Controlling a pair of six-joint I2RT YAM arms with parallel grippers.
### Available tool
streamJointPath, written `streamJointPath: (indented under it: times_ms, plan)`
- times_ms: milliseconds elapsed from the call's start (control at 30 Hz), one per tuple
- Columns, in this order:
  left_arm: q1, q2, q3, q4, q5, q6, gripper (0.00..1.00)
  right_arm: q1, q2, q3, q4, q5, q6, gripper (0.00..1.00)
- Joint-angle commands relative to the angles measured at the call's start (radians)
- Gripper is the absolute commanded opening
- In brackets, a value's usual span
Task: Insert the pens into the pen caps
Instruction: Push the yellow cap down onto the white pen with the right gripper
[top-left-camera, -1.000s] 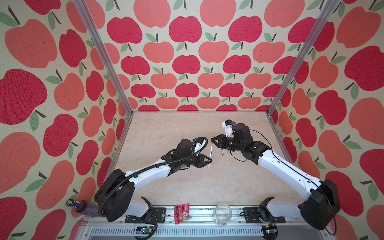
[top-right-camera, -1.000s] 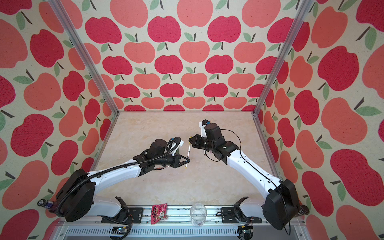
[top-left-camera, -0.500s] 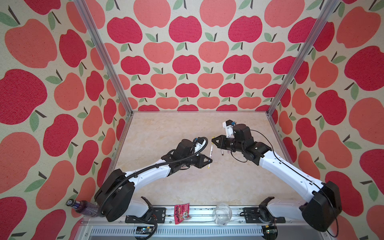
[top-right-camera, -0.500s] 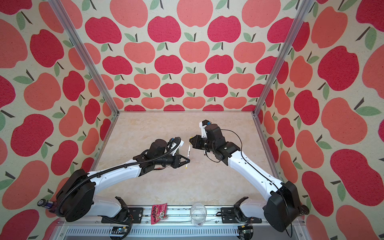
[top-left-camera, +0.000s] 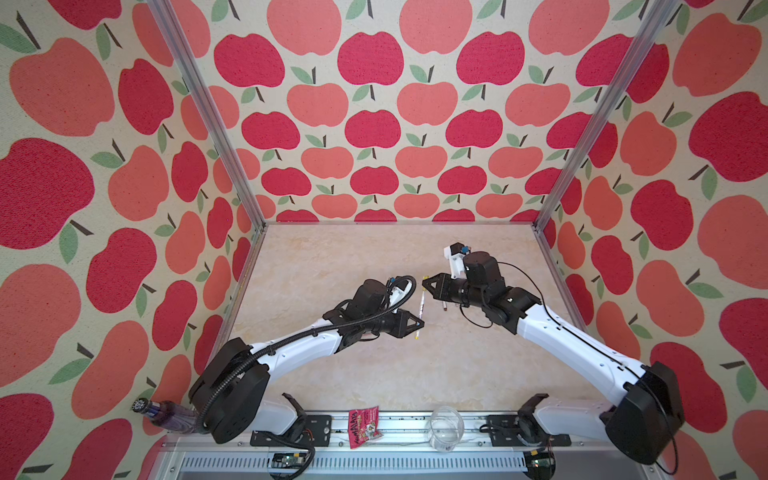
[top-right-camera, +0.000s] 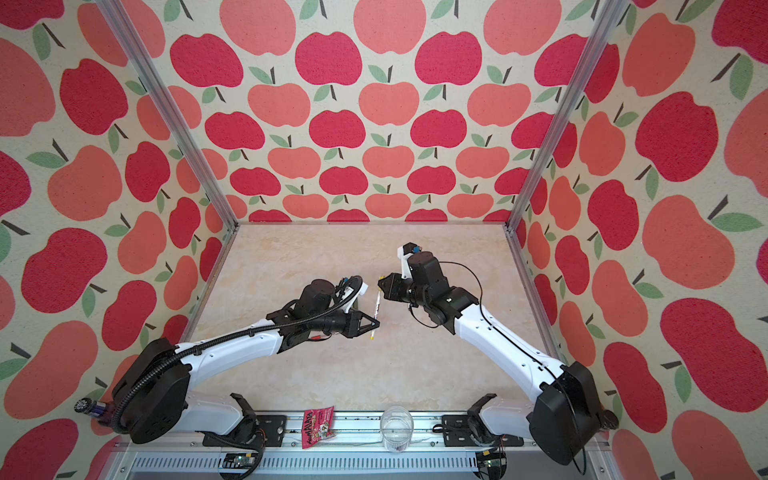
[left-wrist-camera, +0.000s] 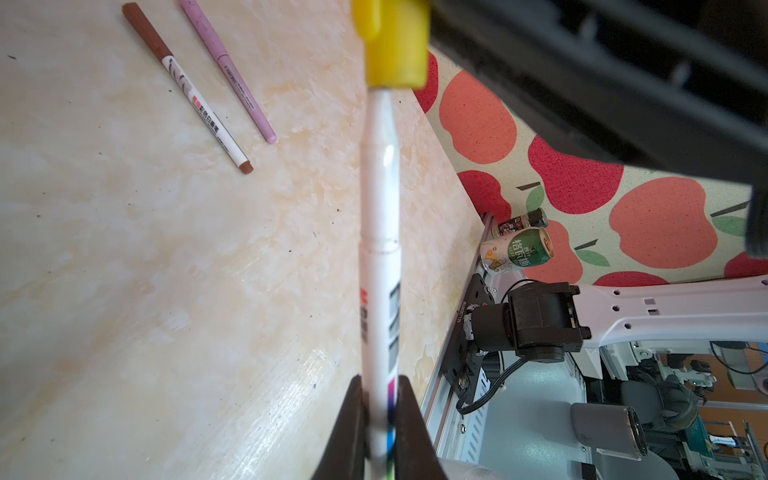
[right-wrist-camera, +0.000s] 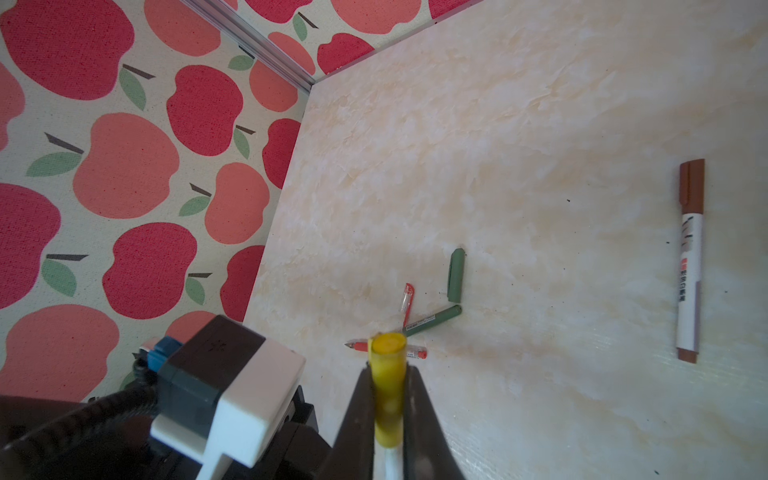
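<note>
Lying in line with the white pen (left-wrist-camera: 380, 249), the yellow cap (left-wrist-camera: 395, 41) is pinched by the right jaws. The pen is clamped by the left jaws above the tabletop (left-wrist-camera: 124, 291), tip at the cap's mouth.

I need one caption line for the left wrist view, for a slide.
Left end effector grips a white pen whose far end meets the yellow cap.

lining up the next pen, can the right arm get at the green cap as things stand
Probably not yet: the right gripper is shut on the yellow cap, and the green cap lies on the table beyond it. Nothing covers the green cap.
</note>
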Motion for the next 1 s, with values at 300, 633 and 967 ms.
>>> streamJointPath:
  times_ms: [300, 633, 967]
  plan:
    - [0.004, -0.039, -0.003, 0.058, -0.028, 0.001, 0.02, 0.024, 0.017, -0.023, -0.028, 0.005, -0.009, 0.00]
    - [0.005, -0.040, -0.009, 0.070, -0.056, -0.004, 0.02, 0.033, 0.007, -0.031, -0.026, -0.018, -0.017, 0.00]
    - [0.022, -0.057, -0.003, 0.128, -0.107, -0.003, 0.02, 0.048, 0.005, -0.079, -0.019, -0.050, 0.010, 0.00]
